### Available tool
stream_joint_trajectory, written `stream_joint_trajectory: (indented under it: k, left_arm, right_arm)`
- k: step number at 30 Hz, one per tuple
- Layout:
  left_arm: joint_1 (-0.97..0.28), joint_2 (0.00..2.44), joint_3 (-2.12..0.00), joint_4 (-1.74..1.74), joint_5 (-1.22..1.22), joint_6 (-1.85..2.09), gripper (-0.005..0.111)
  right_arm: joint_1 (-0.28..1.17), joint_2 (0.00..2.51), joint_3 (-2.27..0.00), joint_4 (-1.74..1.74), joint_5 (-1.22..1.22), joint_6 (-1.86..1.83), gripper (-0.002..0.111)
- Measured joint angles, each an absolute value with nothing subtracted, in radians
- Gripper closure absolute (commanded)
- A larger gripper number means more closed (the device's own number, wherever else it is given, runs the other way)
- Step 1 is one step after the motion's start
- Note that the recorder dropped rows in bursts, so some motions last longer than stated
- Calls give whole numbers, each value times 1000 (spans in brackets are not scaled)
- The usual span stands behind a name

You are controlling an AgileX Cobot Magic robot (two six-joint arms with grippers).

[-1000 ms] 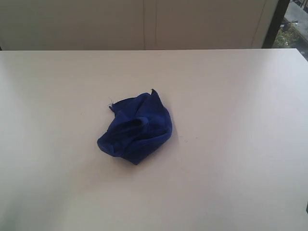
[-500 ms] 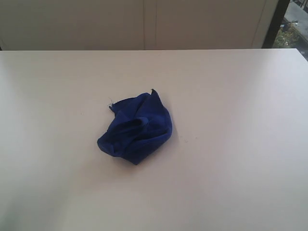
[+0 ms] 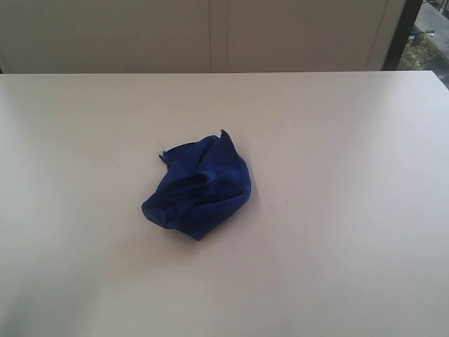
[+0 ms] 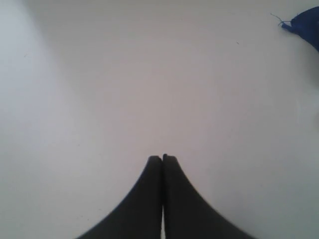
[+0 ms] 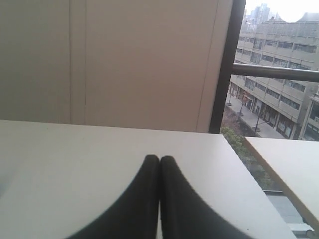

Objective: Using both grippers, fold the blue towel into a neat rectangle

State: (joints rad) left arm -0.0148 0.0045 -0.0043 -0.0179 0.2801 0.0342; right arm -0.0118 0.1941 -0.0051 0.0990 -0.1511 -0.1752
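The blue towel (image 3: 199, 185) lies crumpled in a heap near the middle of the white table (image 3: 337, 154) in the exterior view; no label shows. Neither arm appears in that view. In the left wrist view my left gripper (image 4: 162, 158) is shut over bare table with its black fingertips touching, and only a corner of the blue towel (image 4: 304, 27) with a loose thread shows at the picture's edge, well away from it. My right gripper (image 5: 159, 159) is shut too, above the table with nothing between its fingers; the towel does not show in that view.
A pale wall panel (image 3: 224, 35) runs behind the table's far edge. At the far right stands a dark window frame (image 5: 230, 64), with buildings and a street outside. A second white tabletop (image 5: 289, 164) lies beyond the table's right edge, across a gap.
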Motion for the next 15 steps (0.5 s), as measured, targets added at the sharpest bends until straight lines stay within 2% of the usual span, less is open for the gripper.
stream_joint_trajectory:
  k: [15]
  left_arm:
    - [-15, 5, -4, -18, 280, 34, 107]
  right_arm:
    - [-12, 194, -5, 159, -136, -159, 108]
